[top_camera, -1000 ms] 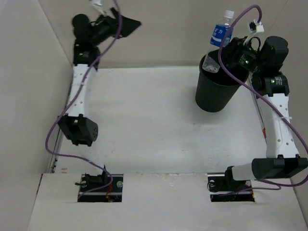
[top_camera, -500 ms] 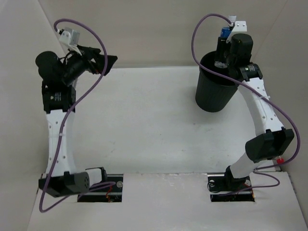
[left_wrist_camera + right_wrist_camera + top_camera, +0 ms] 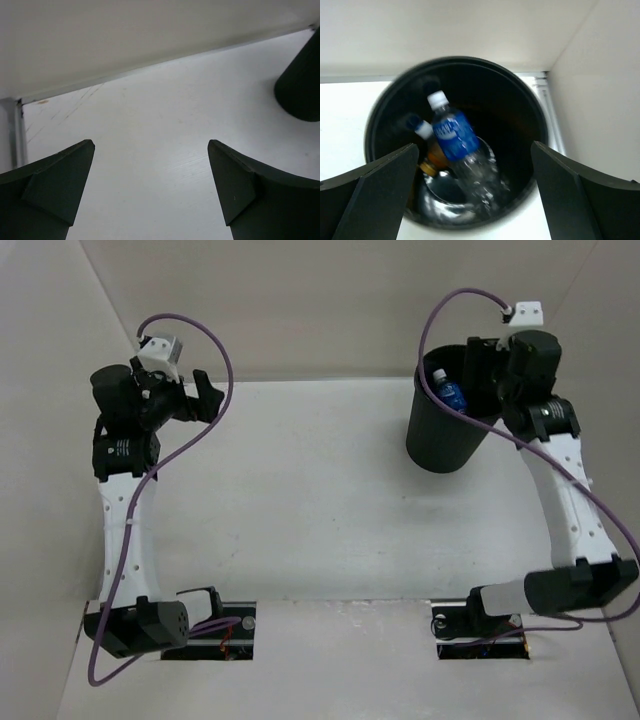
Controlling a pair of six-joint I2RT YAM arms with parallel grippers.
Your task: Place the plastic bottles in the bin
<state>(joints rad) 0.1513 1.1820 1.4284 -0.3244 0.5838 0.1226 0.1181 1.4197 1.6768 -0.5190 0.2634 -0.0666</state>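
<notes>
The round black bin (image 3: 440,440) stands at the back right of the table. Inside it lies a clear bottle with a blue label and white cap (image 3: 455,140) (image 3: 450,395), blurred, free of the fingers. An orange bottle (image 3: 431,159) and another with a white and blue cap (image 3: 421,128) lie under it. My right gripper (image 3: 474,197) (image 3: 478,370) hovers over the bin's rim (image 3: 540,125), open, nothing between its fingers. My left gripper (image 3: 150,192) (image 3: 205,400) is open and empty above the table at the back left.
Cardboard walls close in the back (image 3: 330,310) and both sides. The bin's side (image 3: 300,85) shows at the right edge of the left wrist view. A wall stands close to the right of the bin (image 3: 600,90).
My right gripper opened and let go of the blue-labelled bottle, which dropped into the bin. The left arm drew back and lowered toward the back left.
</notes>
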